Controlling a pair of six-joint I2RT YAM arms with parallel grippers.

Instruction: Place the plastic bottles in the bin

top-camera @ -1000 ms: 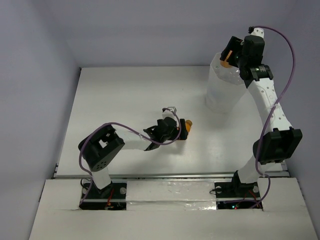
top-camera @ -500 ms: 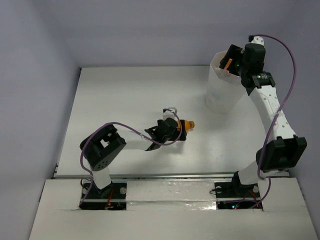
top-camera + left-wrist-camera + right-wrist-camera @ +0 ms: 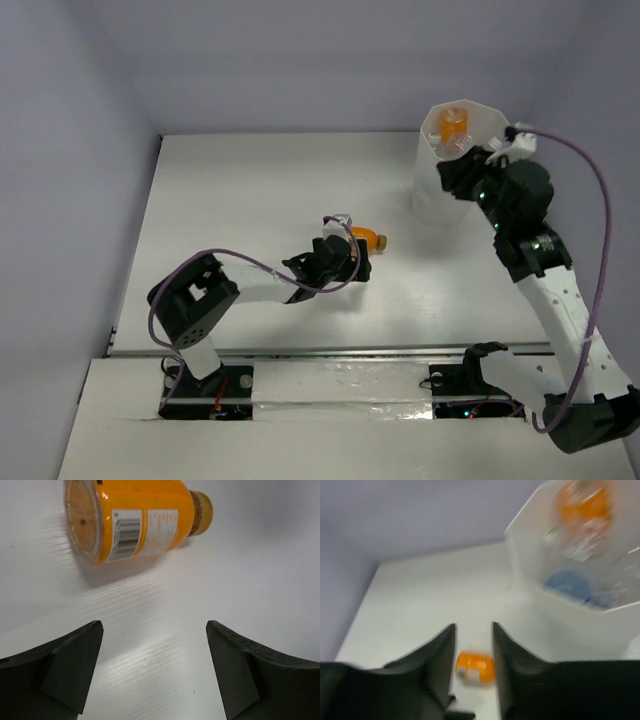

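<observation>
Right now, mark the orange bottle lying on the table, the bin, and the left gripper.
orange bottle (image 3: 135, 522): left wrist view, on its labelled side.
bin (image 3: 440, 195): top view, on its outer wall.
left gripper (image 3: 152, 630): left wrist view, midway between its open fingertips.

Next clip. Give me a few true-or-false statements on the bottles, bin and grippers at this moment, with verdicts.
1. An orange bottle lies on its side on the table. True.
2. The left gripper is shut on it. False: its jaws stand open, short of the bottle.
3. The bin holds a second orange bottle. True.
4. The bin lies tipped over. False: it stands upright.
5. The right gripper holds a bottle. False: nothing is between its fingers.
</observation>
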